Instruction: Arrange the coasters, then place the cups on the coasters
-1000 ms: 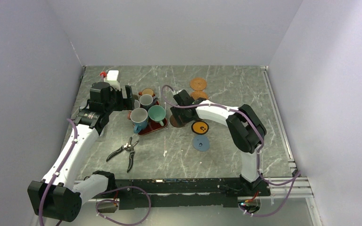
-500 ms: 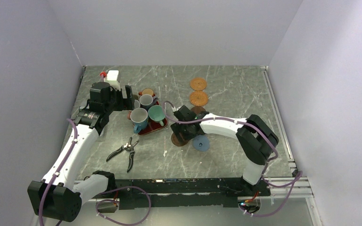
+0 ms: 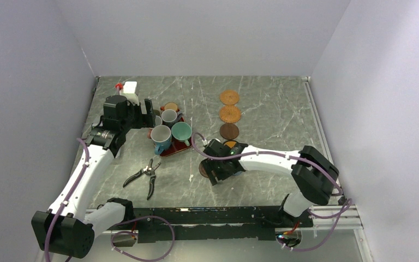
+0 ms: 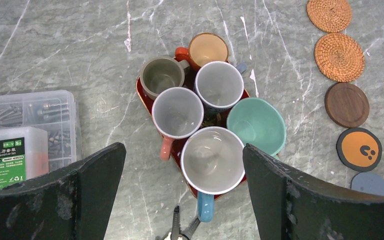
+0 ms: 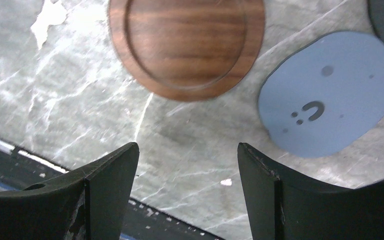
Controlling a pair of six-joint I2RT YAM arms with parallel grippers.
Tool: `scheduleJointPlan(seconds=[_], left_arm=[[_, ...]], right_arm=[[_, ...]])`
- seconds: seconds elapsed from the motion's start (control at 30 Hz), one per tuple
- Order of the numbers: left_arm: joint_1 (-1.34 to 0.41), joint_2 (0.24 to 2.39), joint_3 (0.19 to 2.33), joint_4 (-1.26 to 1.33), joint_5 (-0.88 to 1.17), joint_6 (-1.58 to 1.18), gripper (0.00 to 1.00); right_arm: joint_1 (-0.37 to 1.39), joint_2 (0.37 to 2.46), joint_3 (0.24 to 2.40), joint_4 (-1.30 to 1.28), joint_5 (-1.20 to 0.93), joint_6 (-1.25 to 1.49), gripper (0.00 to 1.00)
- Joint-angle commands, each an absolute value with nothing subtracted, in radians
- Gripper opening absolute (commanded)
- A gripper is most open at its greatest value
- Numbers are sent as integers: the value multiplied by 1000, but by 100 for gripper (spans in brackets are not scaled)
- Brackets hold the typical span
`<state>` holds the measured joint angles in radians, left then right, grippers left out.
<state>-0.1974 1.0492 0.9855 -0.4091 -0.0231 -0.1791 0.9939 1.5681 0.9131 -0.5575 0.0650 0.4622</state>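
Six cups stand packed on a red tray point(image 4: 141, 93): orange-brown point(image 4: 208, 49), olive point(image 4: 161, 76), grey-white point(image 4: 219, 84), pink-handled white point(image 4: 177, 112), teal point(image 4: 256, 126) and blue with a white inside point(image 4: 212, 160). My left gripper point(image 4: 183, 147) hovers open above them, holding nothing. Two woven orange coasters point(image 3: 229, 97) point(image 3: 229, 114), a dark brown one point(image 3: 229, 131) and the black one with an orange face point(image 3: 230, 144) form a column. My right gripper point(image 5: 187, 150) is open and empty, just short of a second dark brown coaster point(image 5: 186, 47) and the blue coaster point(image 5: 328, 95).
Pliers point(image 3: 144, 177) lie on the table in front of the tray. A clear plastic box of screws point(image 4: 25, 130) sits left of the tray. The table's near edge and the black rail point(image 5: 55, 175) are some way in front of my right fingers.
My right arm has swung from beside the tray toward the near edge. The dark brown coaster by its fingers has shifted nearer too. The left arm has not moved.
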Motion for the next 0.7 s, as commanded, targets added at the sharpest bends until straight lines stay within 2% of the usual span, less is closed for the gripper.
scheduleJointPlan(seconds=[0.0, 0.13, 0.27, 0.47, 0.67], left_arm=[[-201, 1020, 1003, -385, -9, -181, 94], [-201, 1008, 996, -372, 19, -180, 94], [-202, 1005, 989, -365, 19, -184, 94], [-202, 1012, 989, -367, 16, -189, 94], [-202, 1012, 988, -367, 3, -183, 94]], right_arm=[[1031, 1486, 898, -591, 79, 535, 76], [1032, 1428, 899, -558, 106, 554, 78], [1032, 1425, 922, -457, 138, 532, 86], [1025, 1570, 1051, -355, 243, 432, 99], [975, 1700, 1138, -256, 220, 345, 99]])
